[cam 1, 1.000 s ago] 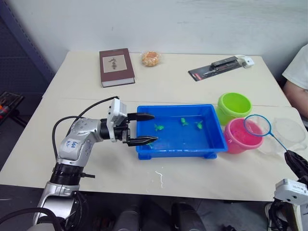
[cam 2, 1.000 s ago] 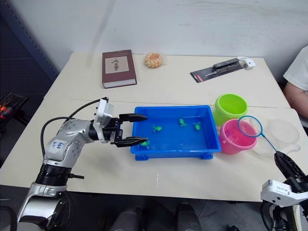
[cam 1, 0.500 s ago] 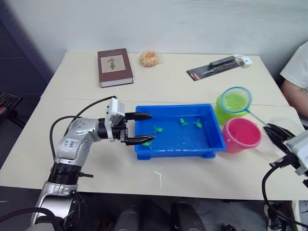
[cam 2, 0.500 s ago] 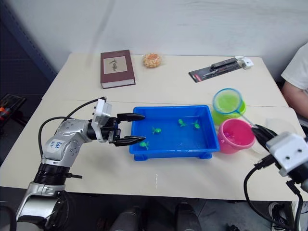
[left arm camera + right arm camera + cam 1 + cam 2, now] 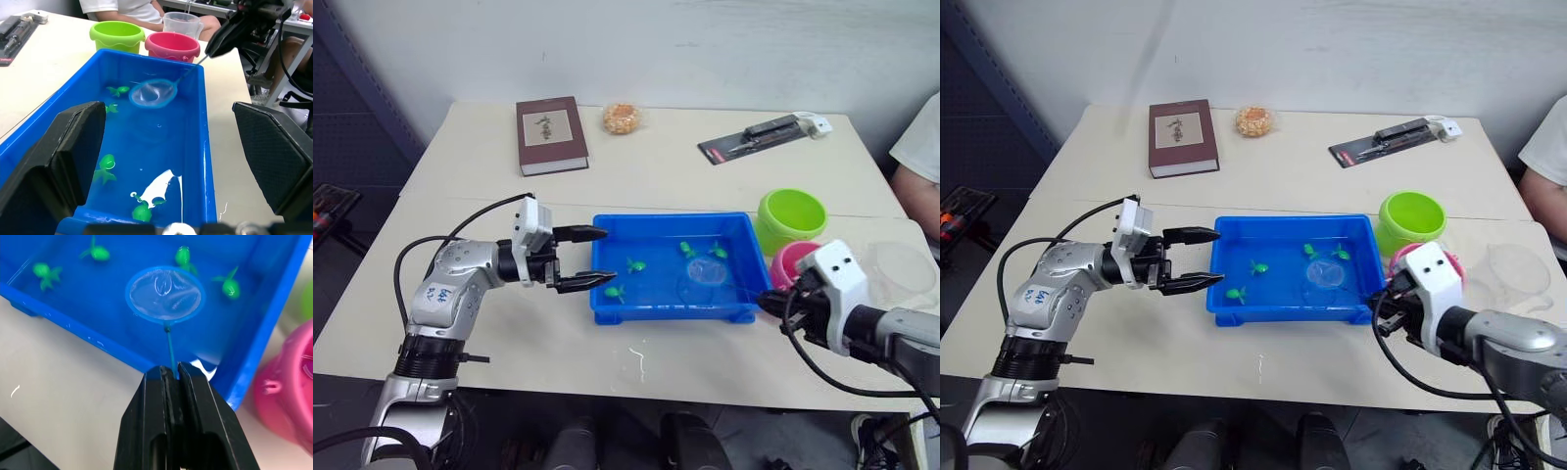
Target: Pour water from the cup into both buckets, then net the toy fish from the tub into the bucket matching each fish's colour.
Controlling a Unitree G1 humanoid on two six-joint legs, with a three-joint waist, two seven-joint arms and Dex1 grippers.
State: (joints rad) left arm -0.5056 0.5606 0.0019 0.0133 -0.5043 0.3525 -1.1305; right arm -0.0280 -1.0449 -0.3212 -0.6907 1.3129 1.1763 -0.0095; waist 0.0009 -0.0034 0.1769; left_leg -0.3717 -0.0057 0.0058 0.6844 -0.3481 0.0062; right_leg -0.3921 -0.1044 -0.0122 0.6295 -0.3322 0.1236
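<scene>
The blue tub sits mid-table with water and several green toy fish in it. The net has its blue hoop lowered into the tub's right half, close to two of the fish. My right gripper is shut on the net's thin handle at the tub's right front corner. My left gripper is open, its fingers straddling the tub's left end. The green bucket and the pink bucket stand right of the tub. The clear cup is further right.
A dark red book, a bagged snack and a black tool pack lie at the back of the table. A person's sleeve shows at the right edge. A white smear marks the table in front of the tub.
My right gripper swung the net from over the pink bucket, past the green bucket, and down into the tub. The left gripper stays open at the tub's left end.
</scene>
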